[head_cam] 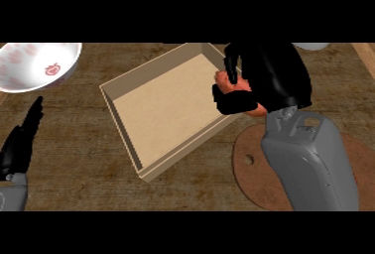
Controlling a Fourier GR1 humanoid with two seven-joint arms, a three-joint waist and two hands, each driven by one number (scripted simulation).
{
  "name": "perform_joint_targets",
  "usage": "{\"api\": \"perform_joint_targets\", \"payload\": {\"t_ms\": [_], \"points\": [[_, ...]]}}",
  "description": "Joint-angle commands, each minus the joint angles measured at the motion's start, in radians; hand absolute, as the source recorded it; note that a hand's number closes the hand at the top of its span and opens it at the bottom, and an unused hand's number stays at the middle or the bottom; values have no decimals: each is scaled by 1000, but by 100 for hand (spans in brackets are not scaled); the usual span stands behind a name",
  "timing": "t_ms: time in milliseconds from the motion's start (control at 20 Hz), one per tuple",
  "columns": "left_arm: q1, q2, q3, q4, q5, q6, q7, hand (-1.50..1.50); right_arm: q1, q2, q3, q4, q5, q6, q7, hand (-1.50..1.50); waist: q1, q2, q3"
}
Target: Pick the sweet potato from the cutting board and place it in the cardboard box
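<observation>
Upper right: black right hand (267, 74) clutches orange sweet potato (235, 85) at brown cardboard box's (117, 124) right rim; left hand (18, 144) open, lower left.

Wooden counter (81, 191) carries cardboard box (167, 106), cutting board (255, 174), patterned bowl (36, 64).

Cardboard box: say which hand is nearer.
Right. The right hand, holding the sweet potato, is at the cardboard box's right wall; the left hand rests open off its left.

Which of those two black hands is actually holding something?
The right hand, at the cardboard box's right wall: its fingers curl round the orange sweet potato. The left hand, at the view's left edge, is open and holds nothing.
</observation>
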Motion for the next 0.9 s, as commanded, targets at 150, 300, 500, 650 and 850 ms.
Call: {"api": "perform_joint_targets", "payload": {"t_ms": [150, 300, 500, 650, 850], "points": [[-40, -24, -12, 64, -26, 20, -17, 0, -279, 57, -73, 358, -98, -172, 49, 150, 11, 6, -1], [-49, -25, -13, 34, -20, 12, 5, 0, -313, 58, -77, 481, -163, -272, 39, 150, 10, 5, 0], [-90, 3, 0, 61, -11, -13, 7, 0, -436, 58, -110, 764, -191, -385, -57, 150, 25, 13, -1], [-53, -19, -25, 39, -28, -5, -28, 0, -503, 58, -53, 913, -239, -483, -30, 150, 40, 13, -1], [-32, -25, -32, 1, -29, -9, -7, 0, -522, 58, -19, 1095, -260, -573, -107, 150, 58, 17, -1]]}}
